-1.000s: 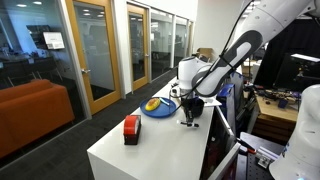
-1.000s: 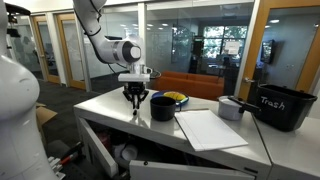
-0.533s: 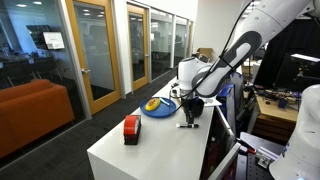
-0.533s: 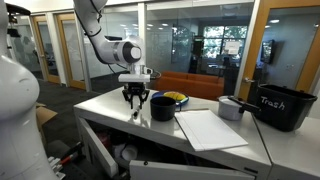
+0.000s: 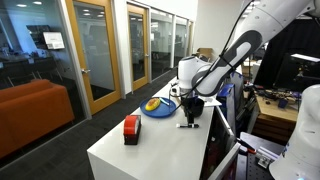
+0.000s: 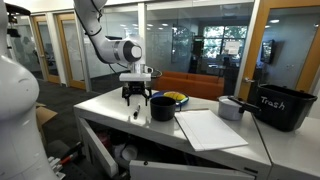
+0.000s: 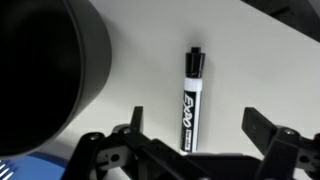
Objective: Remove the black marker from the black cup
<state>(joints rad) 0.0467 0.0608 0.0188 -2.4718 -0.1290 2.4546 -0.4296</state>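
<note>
The black marker [image 7: 193, 100] lies flat on the white table, outside the black cup [image 7: 50, 70], which fills the left of the wrist view. My gripper [image 7: 197, 122] hangs just above the marker, open, one finger on each side and neither touching it. In an exterior view the gripper [image 6: 137, 98] stands left of the black cup [image 6: 163, 107]. From the opposite side the marker [image 5: 187, 125] shows as a small dark stick on the table under the gripper [image 5: 190, 110].
A blue plate [image 5: 158, 108] with a yellow object lies behind the cup. A red and black object [image 5: 131, 128] sits nearer along the table. A white sheet [image 6: 210, 128], a grey cup [image 6: 231, 108] and a black trash bin [image 6: 280, 105] stand further along.
The jaws have spread from shut to open, letting go of the marker, which now rests on the table. The gripper has risen slightly.
</note>
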